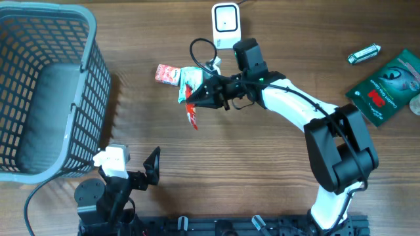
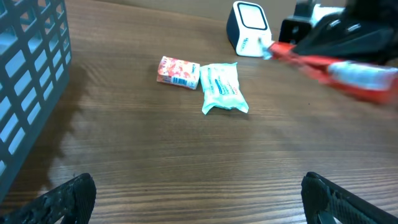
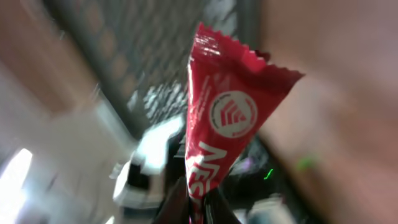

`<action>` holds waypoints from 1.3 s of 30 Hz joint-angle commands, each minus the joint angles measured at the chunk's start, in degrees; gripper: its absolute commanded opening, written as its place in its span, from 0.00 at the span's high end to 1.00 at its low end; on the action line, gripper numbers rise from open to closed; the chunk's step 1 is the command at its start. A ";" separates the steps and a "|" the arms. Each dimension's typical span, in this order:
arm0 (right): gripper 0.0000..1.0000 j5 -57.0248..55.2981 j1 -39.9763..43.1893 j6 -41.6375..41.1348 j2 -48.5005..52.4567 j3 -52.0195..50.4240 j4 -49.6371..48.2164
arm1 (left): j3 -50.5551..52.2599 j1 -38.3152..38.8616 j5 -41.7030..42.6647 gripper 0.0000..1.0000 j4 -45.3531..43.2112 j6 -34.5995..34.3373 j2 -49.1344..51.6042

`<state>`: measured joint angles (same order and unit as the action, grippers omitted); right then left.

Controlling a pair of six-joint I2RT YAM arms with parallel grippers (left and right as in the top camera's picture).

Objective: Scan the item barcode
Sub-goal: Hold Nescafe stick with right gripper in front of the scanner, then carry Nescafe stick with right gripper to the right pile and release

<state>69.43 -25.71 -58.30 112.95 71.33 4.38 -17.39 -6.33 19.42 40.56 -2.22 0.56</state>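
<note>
One pinch: right gripper on red sachet.
Left gripper: spread.
Risk: I fear sachet slips before scanner, twelve o'clock.

We saw the red foil sachet with white logo pinched aloft, near the white rounded scanner box.

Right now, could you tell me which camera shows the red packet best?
The right wrist view: the red packet fills the frame, logo visible. Overhead shows only a red strip; left wrist, a blurred streak.

Red sachet: lettering too blurred
</note>
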 commanded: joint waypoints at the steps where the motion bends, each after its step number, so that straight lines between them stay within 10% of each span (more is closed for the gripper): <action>1: 0.96 -30.34 0.09 5.75 -0.98 0.31 3.65 | 0.24 -0.28 0.50 0.00 -0.15 0.92 -0.17; 16: 0.95 -75.17 4.52 4.98 -0.04 16.02 10.19 | 0.24 -0.28 0.50 0.00 -0.17 0.92 -0.17; 28: 0.95 -74.97 8.79 3.19 22.47 44.15 6.67 | 0.24 -0.28 0.50 0.00 -0.15 0.92 -0.17; 39: 0.95 -72.54 8.85 1.57 28.17 48.17 6.40 | 0.24 -0.28 0.50 0.00 -0.17 0.92 -0.17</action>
<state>-3.44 -16.82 -57.78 139.81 116.53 9.17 -17.39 -6.33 19.44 40.56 -2.20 0.56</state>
